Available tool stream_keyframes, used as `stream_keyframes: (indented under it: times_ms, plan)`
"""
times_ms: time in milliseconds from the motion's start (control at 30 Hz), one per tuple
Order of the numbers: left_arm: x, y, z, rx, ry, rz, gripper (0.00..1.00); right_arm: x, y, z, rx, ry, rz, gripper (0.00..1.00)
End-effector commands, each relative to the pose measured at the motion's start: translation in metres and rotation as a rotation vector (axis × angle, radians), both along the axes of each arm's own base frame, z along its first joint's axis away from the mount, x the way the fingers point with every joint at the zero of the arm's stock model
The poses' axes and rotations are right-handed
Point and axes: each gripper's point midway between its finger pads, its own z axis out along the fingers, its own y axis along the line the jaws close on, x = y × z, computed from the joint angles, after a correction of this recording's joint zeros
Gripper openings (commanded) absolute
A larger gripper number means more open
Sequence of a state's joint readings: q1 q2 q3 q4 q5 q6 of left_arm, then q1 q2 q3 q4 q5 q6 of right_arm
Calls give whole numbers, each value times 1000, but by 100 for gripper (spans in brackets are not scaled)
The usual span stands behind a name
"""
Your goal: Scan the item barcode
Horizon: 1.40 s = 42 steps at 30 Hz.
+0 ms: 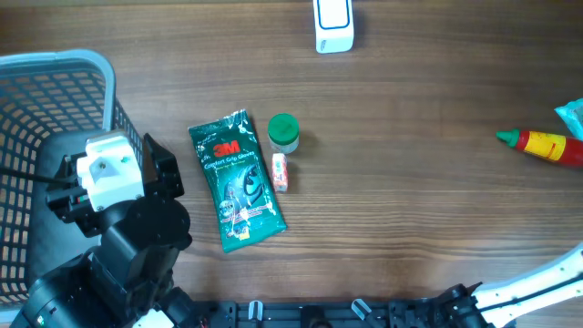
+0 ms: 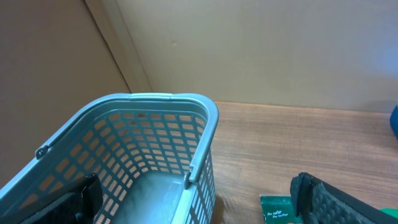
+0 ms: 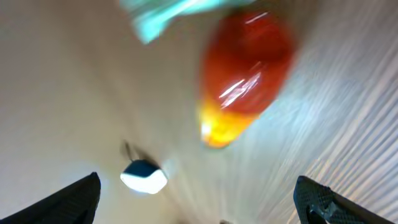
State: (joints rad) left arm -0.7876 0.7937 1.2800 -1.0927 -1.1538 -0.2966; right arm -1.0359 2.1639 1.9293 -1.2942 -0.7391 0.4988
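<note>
Two claws gape wide, both empty: we see the left claw [image 2: 199, 200] over the basket [image 2: 155, 96] at nine o'clock, the right claw [image 3: 199, 202] facing the red bottle [image 1: 547, 144] at three o'clock.

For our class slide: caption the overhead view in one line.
Green 3M packet, green-lidded jar and small tube lie near a blue basket; white device beyond.

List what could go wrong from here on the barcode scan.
1. Small green-lidded jar and orange-white stick crowd the green plastic packet; picking one may knock the others.
2. The red-and-yellow squeeze bottle lies on its side, so it could roll.
3. Right wrist view is blurred; aiming there looks unreliable.
</note>
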Motion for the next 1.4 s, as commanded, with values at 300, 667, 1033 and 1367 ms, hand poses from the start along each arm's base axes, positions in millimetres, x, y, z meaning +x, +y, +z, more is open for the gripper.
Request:
stream_keyframes:
  times_ms: [300,667,1033,1367]
  plan:
    - [0,0,1,-2,-3,-3,100,-34,195,287,-684,-350,103,100]
    - [-1,0,1,-1,-3,-3,100,-59,214,251,-555,-190,154,100]
    - [-1,0,1,-1,-3,-3,100,-21,343,213,-598,-219,719,100]
    - [0,0,1,-2,-3,-3,100,-9,523,35,-446,-32,1302,98]
